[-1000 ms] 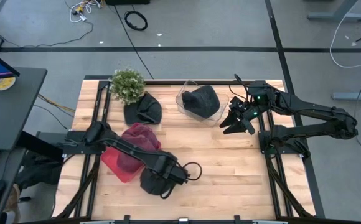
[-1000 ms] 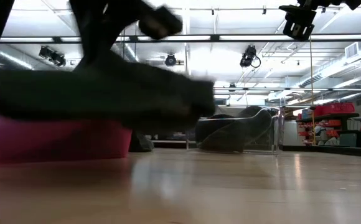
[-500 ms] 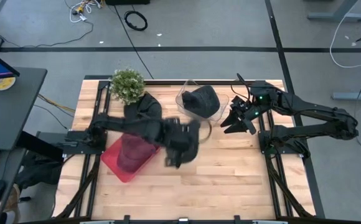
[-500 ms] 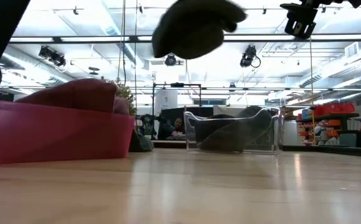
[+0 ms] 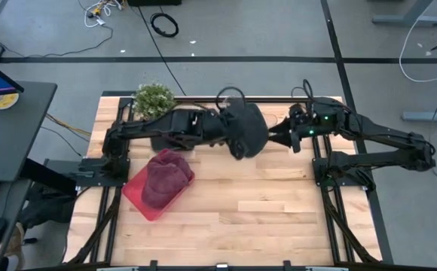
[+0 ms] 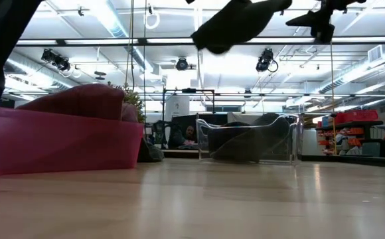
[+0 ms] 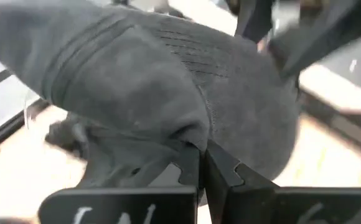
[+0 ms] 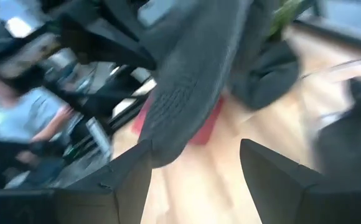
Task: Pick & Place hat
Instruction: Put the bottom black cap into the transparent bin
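Note:
My left gripper (image 5: 230, 134) is shut on a dark grey hat (image 5: 247, 128) and holds it in the air over the clear container (image 5: 224, 98) at the table's far middle. The hat also shows high up in the low view (image 6: 235, 23) and fills the left wrist view (image 7: 168, 81). My right gripper (image 5: 290, 135) is open just to the right of the hat. Its fingers point at the hat (image 8: 193, 74) and do not touch it. Another dark hat (image 6: 245, 143) lies inside the clear container (image 6: 292, 143). My left gripper pinches a bunched fold of the hat's cloth (image 7: 190, 134) between its two shut fingers. The fingers come slanting down from the table's left. The hat is lifted clear and droops to either side of the fingers, above the container.
A red tray (image 5: 139, 197) with a maroon hat (image 5: 164, 177) stands at the near left. Another dark hat (image 5: 175, 135) lies by a potted plant (image 5: 154, 102) at the far left. The near half of the table shows bare wood.
My left gripper has carried the dark grey hat from the table's near edge beside the red tray, up and toward the far right, until it hangs over the clear container. My right gripper has turned toward the hat and moved slightly toward the far edge.

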Controlling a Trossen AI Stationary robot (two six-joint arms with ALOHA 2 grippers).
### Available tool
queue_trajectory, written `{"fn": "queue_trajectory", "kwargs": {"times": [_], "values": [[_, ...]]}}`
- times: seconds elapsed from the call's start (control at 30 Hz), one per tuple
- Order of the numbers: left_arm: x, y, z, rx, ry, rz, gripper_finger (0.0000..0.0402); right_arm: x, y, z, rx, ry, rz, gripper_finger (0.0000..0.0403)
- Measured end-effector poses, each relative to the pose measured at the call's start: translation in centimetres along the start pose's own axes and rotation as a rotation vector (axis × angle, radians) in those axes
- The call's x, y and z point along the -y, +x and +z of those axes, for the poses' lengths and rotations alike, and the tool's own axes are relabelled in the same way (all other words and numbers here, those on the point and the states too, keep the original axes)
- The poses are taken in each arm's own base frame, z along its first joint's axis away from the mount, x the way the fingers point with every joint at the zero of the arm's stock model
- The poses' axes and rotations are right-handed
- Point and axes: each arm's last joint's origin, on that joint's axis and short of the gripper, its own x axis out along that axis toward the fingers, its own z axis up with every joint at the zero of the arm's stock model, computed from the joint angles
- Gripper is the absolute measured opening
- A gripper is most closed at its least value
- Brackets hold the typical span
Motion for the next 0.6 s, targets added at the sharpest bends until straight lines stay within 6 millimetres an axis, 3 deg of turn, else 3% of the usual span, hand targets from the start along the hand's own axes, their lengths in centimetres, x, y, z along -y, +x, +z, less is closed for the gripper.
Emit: {"fn": "queue_trajectory", "kwargs": {"times": [0.17,0.43,0.6], "values": [[-0.8,0.3,2.0,0.14,-0.09,-0.002,0.0005,-0.1,-1.0,0.4,0.129,0.038,-0.101,0.0245],[-1.8,0.8,4.8,0.289,-0.178,-0.098,0.0005,-0.7,-1.7,1.3,0.26,0.06,-0.069,0.0245],[-2.0,0.8,5.3,0.324,-0.176,-0.124,0.0005,-0.8,-1.8,1.8,0.328,0.068,-0.096,0.0242]]}}
